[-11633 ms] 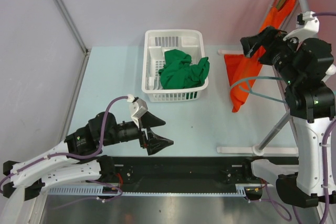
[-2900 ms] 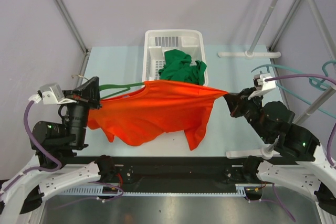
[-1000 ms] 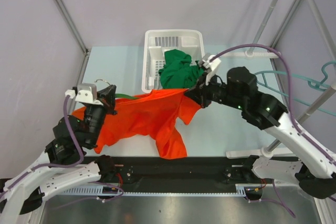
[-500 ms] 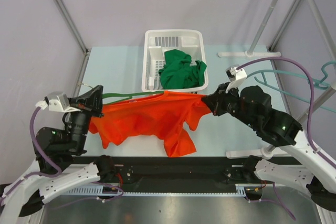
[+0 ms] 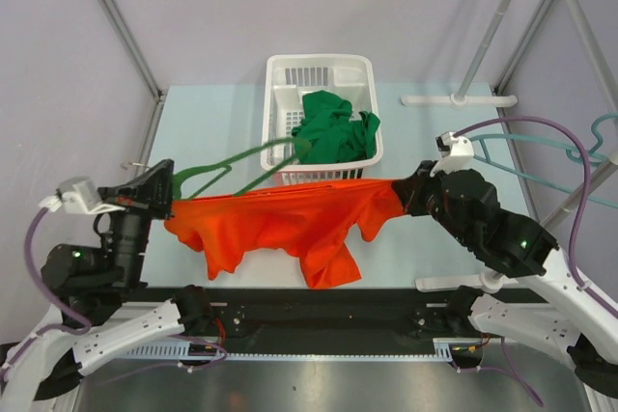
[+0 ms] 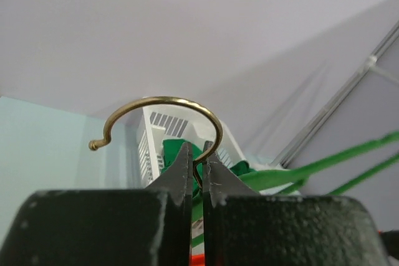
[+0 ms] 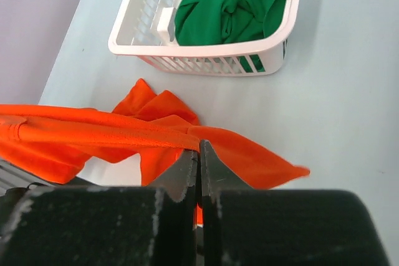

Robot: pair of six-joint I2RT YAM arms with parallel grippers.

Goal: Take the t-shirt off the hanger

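T-shirt (image 5: 290, 224) in orange cloth spans the gap between our two arms, its upper edge pulled into a taut band and its loose folds sagging below. Our left arm is reared up on its side of the tabletop (image 5: 208, 118), wrist level, and the left end effector (image 6: 198, 154) points toward the far side. Its fingers are pinched fully together on the thin brass wire hook (image 6: 162, 99), which arches just above the fingertips. The green hanger (image 5: 232, 163) runs out ahead of that end effector toward the basket (image 5: 319, 61), its slim bars raised above the shirt. We cannot tell whether any part of it sits inside the collar. Our right arm reaches out well above the tabletop, and the right end effector (image 7: 198, 149) is closed tight on a bunched fold at the t-shirt's far end, with a pointed flap of cloth spilling just beyond the fingertips. Ahead of both end effectors stands the basket, white slotted plastic with rounded corners, holding a crumpled green garment (image 5: 333, 127) heaped toward the side nearer the right end effector. The tabletop is smooth and pale blue.
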